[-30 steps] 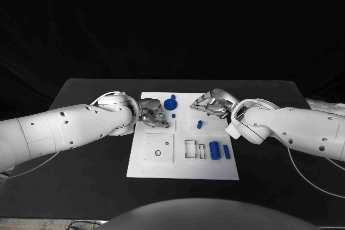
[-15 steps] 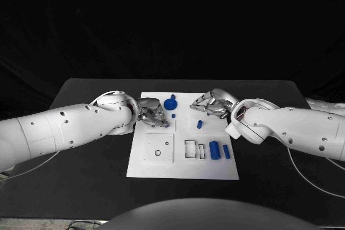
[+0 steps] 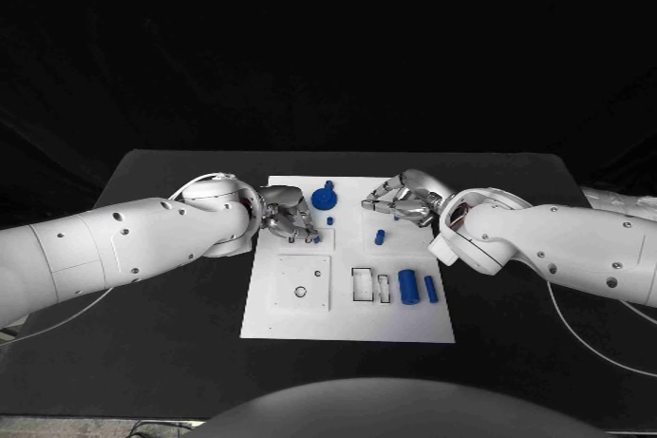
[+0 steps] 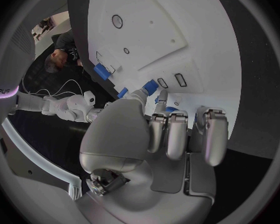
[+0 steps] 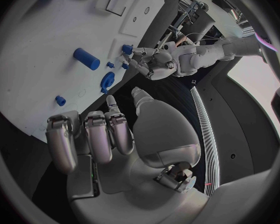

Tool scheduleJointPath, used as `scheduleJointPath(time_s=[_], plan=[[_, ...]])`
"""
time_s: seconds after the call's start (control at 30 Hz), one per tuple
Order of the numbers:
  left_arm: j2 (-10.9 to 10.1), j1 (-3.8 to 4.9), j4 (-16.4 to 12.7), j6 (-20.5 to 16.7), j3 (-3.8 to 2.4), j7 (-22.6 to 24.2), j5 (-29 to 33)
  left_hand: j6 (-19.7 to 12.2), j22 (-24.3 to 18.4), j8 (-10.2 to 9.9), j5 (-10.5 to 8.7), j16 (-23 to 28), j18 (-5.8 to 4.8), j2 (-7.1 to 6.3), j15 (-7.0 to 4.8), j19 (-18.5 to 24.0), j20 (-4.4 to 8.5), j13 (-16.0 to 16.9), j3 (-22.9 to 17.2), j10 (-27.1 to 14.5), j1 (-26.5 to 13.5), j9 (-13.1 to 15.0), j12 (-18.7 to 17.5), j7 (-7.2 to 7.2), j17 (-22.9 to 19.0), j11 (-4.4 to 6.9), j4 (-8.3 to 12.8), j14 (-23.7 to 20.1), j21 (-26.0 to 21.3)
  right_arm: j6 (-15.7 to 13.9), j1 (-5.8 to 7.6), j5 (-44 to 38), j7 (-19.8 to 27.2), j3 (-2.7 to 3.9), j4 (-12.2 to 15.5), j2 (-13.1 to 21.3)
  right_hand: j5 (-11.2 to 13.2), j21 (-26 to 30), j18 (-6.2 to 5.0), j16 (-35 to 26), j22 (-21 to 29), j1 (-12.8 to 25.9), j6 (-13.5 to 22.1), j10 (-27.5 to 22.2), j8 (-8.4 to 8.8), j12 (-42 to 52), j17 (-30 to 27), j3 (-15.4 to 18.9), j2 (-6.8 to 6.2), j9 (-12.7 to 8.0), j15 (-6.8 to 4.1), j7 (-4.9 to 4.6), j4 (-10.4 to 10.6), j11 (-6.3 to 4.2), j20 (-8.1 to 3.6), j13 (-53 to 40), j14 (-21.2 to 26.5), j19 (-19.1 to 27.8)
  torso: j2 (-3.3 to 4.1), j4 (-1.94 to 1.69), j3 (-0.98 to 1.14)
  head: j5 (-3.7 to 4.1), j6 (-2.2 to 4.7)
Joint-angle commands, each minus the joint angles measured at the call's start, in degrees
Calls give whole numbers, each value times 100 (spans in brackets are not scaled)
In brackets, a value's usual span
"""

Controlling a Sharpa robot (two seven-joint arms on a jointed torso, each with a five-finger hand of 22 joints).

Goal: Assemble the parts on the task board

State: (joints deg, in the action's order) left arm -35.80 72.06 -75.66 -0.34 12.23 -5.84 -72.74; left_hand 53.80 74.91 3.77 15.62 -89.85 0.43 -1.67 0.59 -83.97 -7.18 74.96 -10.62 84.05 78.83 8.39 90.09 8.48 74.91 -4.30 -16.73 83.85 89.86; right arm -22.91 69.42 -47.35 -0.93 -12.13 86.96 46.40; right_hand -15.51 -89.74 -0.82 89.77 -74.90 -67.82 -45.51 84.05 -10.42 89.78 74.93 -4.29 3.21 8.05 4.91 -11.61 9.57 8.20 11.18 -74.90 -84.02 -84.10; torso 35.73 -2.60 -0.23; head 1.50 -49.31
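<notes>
Small blue peg (image 3: 381, 237) just below right hand (image 3: 400, 204), nearer than left hand (image 3: 290, 222); both hands' fingers curled, grip unclear.

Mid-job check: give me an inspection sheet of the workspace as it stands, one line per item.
Surface: black table, bare around the board.
Job's things: white task board in the middle of the table; a round blue part near its far edge, a small blue peg mid-board, a thick blue cylinder and a thin one beside rectangular slots on the near right.
Clutter: nothing seen.
Hands: left hand over the board's far left, a small blue piece at its fingertips, hold unclear; right hand over the far right, fingers curled, nothing visibly held.
Cables: pale cable trailing under the right arm.
Surroundings: dark backdrop.
</notes>
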Motion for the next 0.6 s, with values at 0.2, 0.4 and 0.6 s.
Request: scheduleJointPath(time_s=[0.2,0.4,0.6], plan=[[-17,-12,18,-167,10,134,-46,-40,1509,-1,-8,-15,-43,-36,44,-603,-27,1504,35,595,-37,-3,-9,10,1509,-53,-8,615,14,96,-4,-55,-10,1,-3,-10,-36,-26,82,23,-1510,34,-39,595,-21,22,1507,1,42,10,43,-70,35,27,34,-1510,-598,-590,1,-1,0,3,-7],[-45,-12,31,-326,10,279,2,-46,1509,25,-8,-15,-43,-91,73,-603,-51,1504,143,595,-227,-33,-9,28,1509,-76,-13,615,14,94,-5,-56,-11,1,-6,-10,-36,-26,82,23,-1510,34,-39,595,-21,22,1507,1,42,10,43,-70,35,27,34,-1510,-598,-590,0,-2,-4,13,-7],[-64,-12,47,-504,10,401,197,-51,1509,47,191,-15,-43,-144,83,-603,-71,1504,337,595,-468,-66,-9,30,1509,-79,-10,615,14,93,-5,-58,-12,1,-6,-13,-36,-26,82,23,-1510,34,-39,595,-21,22,1507,1,42,10,43,-70,35,27,34,-1510,-598,-590,1,-1,-1,5,-11]])
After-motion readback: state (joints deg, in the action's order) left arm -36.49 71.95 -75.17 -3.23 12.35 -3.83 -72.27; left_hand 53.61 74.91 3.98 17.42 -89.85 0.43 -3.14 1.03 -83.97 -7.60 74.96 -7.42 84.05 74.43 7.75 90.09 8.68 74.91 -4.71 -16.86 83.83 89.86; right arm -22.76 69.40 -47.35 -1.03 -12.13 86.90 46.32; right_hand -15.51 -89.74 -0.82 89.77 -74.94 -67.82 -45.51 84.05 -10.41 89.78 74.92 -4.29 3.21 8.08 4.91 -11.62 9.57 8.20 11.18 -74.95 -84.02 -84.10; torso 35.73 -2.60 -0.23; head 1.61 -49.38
